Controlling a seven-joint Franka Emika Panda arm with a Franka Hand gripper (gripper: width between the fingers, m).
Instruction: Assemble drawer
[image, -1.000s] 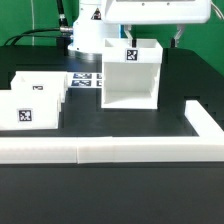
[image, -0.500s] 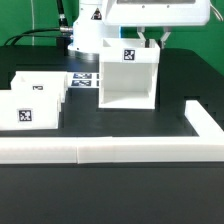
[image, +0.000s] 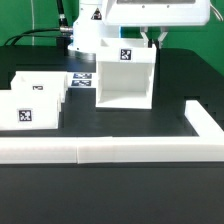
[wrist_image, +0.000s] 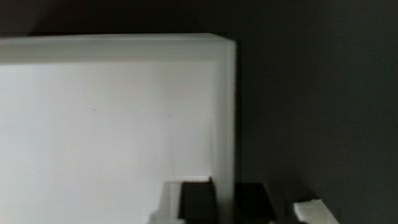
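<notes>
The white boxy housing (image: 125, 85) stands upright on the black table, open side to the front, with a square tag on its top. My gripper (image: 157, 41) comes down from above at its far right top corner, shut on the right wall. In the wrist view the housing's white wall (wrist_image: 107, 120) fills most of the picture, and its thin edge runs between my two dark fingers (wrist_image: 224, 200). Two small white trays (image: 25, 108) (image: 42, 87), each with a tag, sit close together at the exterior view's left.
The marker board (image: 84, 78) lies flat between the trays and the housing. A long low white L-shaped border bar (image: 100, 150) runs along the front and turns back at the exterior view's right (image: 205, 122). The robot's white base (image: 90, 35) stands behind the housing.
The housing has slid a little toward the exterior view's left with my gripper holding its right wall. The trays have not moved.
</notes>
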